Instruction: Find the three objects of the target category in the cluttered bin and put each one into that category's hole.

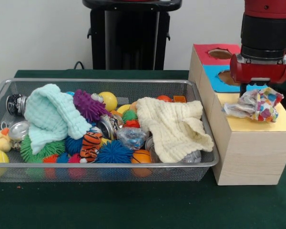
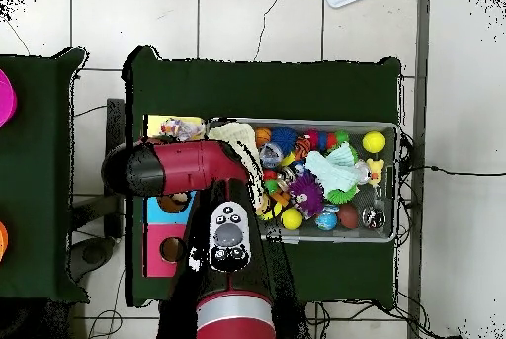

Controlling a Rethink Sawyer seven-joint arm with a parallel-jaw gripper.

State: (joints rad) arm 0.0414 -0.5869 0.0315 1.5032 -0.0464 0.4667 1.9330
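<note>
Claw (image 1: 259,88) state I cannot tell, its tips being hidden behind the crumpled colourful wrapper (image 1: 257,105) above the wooden box's (image 1: 250,157) yellow end, so I judge it should centre over that hole before letting go.

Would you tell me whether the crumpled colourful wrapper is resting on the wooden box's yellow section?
Touching. In the front view the crumpled wrapper lies directly on the box's yellow top, no gap beneath it.
</note>
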